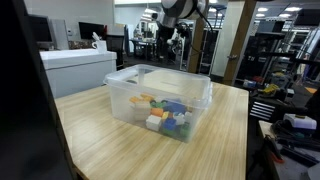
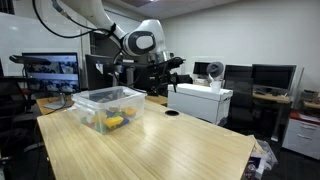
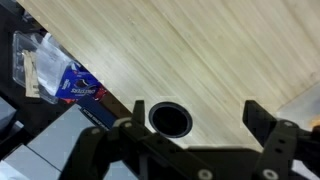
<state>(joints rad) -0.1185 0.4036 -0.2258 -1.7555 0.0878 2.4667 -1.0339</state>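
The tool hung empty, fingers apart, above the surface; the clear bin of blocks sat below, well aside, probably light, stiff, slick, best gripped at its rim

We log a light wooden table with straight grain running along its length. One clear plastic bin stands directly on it, toward one end. In the wrist view we see a round cable hole in the tabletop near its edge.
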